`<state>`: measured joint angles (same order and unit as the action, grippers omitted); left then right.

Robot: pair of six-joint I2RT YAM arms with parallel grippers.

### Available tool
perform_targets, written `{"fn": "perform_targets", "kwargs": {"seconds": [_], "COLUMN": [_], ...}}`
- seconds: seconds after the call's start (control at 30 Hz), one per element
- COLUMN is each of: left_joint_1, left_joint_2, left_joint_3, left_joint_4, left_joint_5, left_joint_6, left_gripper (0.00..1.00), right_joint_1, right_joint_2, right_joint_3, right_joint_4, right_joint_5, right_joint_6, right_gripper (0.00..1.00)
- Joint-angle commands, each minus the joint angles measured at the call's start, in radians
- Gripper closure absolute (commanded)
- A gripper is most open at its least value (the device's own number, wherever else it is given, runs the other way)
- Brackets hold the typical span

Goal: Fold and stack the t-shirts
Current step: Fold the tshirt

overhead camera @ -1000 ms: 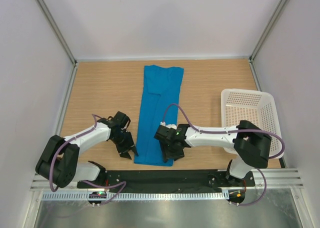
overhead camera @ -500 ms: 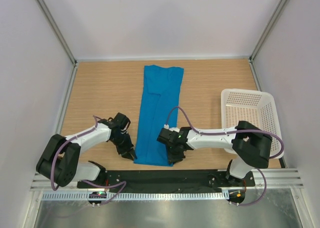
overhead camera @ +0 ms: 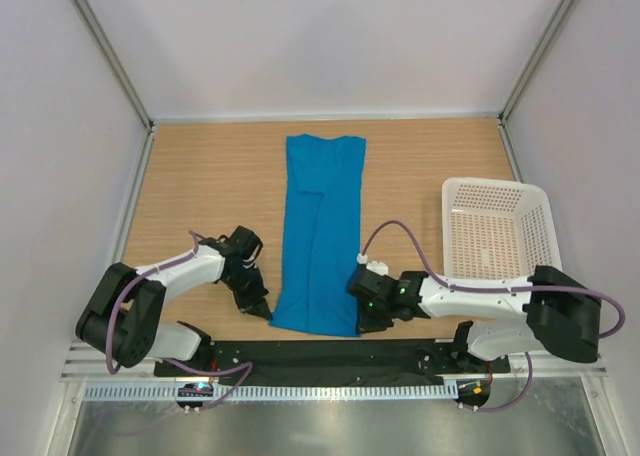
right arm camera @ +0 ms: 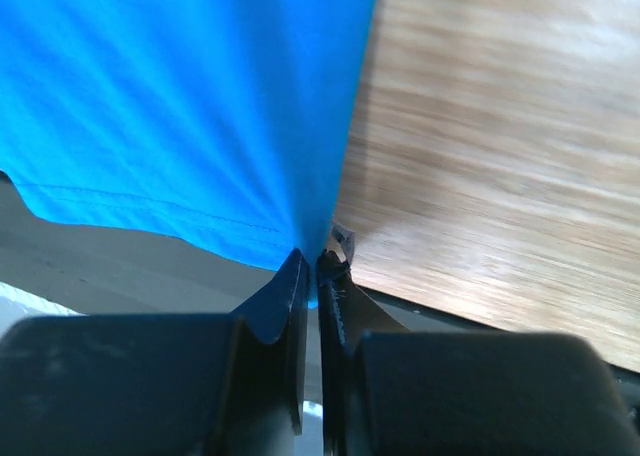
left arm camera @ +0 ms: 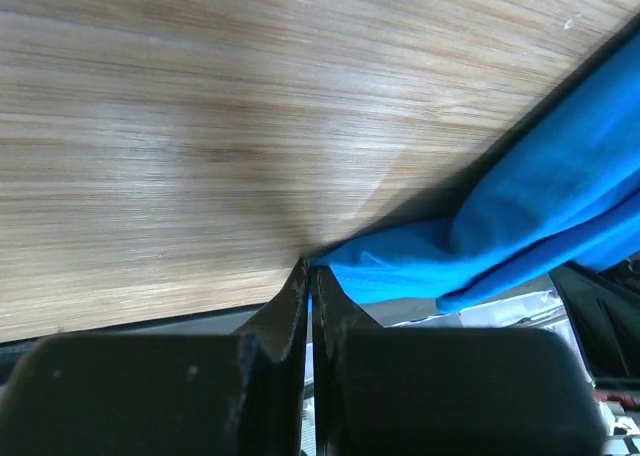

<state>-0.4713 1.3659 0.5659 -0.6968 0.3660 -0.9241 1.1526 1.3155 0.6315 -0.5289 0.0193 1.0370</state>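
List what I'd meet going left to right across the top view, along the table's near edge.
left gripper → blue t-shirt → right gripper → white basket

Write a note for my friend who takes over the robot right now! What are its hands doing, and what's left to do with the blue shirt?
The left gripper is shut on the t-shirt, pinching its near left corner.
The right gripper is shut on the near right corner.
The t-shirt lies mid-table as a long narrow strip; the white basket stands apart on the right.
Done: lengthwise fold.
Left: probably carry both corners to the far end, then stack.
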Motion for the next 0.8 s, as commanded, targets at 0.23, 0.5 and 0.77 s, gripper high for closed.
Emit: {"fn": "perform_targets", "kwargs": {"seconds": [0.23, 0.5, 0.77], "left_joint_1": [-0.004, -0.013, -0.013], "left_joint_2": [-0.037, -0.228, -0.156], "left_joint_3": [-0.024, -0.046, -0.02], "left_joint_4": [0.02, -0.003, 0.043], "left_joint_5": [0.047, 0.083, 0.031], "left_joint_6": [-0.005, -0.071, -0.021], "left_gripper": [0.82, 0.44, 0.44], "right_joint_1": [0.001, -0.022, -0.045], "right_joint_2": [-0.114, -0.105, -0.081], "right_joint_3": [-0.098, -0.006, -0.05], "right_joint_4": [0.081, 0.001, 0.087], "right_joint_5": [0.031, 0.044, -0.007], "right_joint_6": [0.042, -0.023, -0.015], "right_gripper": [0.64, 0.6, 0.61]}}
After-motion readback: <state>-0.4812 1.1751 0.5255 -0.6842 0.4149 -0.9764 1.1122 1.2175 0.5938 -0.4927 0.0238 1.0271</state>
